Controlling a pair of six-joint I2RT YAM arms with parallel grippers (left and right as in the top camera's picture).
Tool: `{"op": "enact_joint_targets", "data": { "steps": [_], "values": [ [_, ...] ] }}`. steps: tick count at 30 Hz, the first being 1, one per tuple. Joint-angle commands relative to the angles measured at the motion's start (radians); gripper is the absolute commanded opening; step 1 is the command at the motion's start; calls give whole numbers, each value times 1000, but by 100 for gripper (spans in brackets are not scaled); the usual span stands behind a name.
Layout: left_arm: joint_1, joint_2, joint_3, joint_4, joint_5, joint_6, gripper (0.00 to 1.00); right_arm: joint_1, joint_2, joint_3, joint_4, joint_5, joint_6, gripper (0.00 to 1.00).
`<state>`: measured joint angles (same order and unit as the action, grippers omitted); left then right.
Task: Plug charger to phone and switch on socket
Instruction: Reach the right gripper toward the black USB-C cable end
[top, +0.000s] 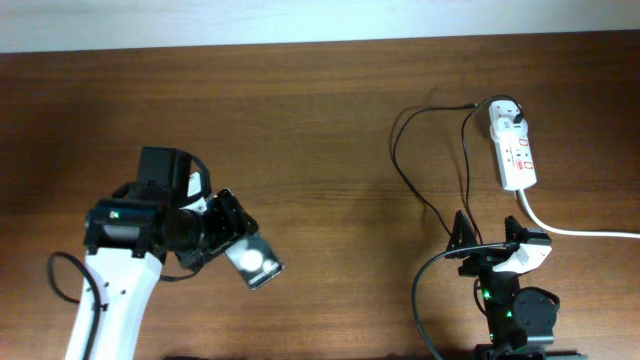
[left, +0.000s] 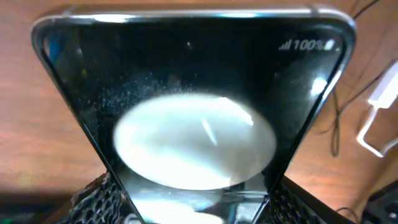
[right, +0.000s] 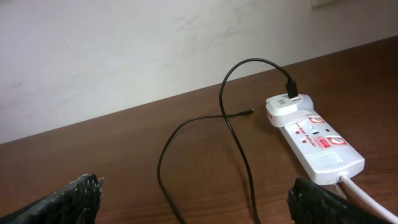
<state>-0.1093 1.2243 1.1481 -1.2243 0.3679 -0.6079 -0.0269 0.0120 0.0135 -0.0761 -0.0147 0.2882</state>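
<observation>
My left gripper (top: 236, 243) is shut on the black glossy phone (top: 254, 262) and holds it at the table's left; the lit phone (left: 193, 106) fills the left wrist view between the fingers. The white socket strip (top: 513, 148) lies at the far right with a white adapter (top: 507, 115) plugged into its far end. The thin black charger cable (top: 430, 200) loops from the adapter across the table toward my right gripper (top: 492, 238), which is open and empty. In the right wrist view the cable (right: 231, 137) runs between the open fingers, its plug tip (right: 249, 111) lying left of the socket (right: 317, 146).
The socket's thick white cord (top: 580, 231) runs off the right edge. A pale wall (right: 155, 43) borders the table's far edge. Brown wooden tabletop (top: 330, 130) lies between the two arms.
</observation>
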Motion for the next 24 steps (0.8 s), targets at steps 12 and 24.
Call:
{"op": "enact_joint_targets", "data": {
  "steps": [12,24],
  "values": [
    [0,-7,-111,179,131,-455,57,7,-6,-8,29,-1101,637,99],
    [0,-6,-112,297,289,-551,57,10,216,90,47,-1069,697,98]
  ]
}}
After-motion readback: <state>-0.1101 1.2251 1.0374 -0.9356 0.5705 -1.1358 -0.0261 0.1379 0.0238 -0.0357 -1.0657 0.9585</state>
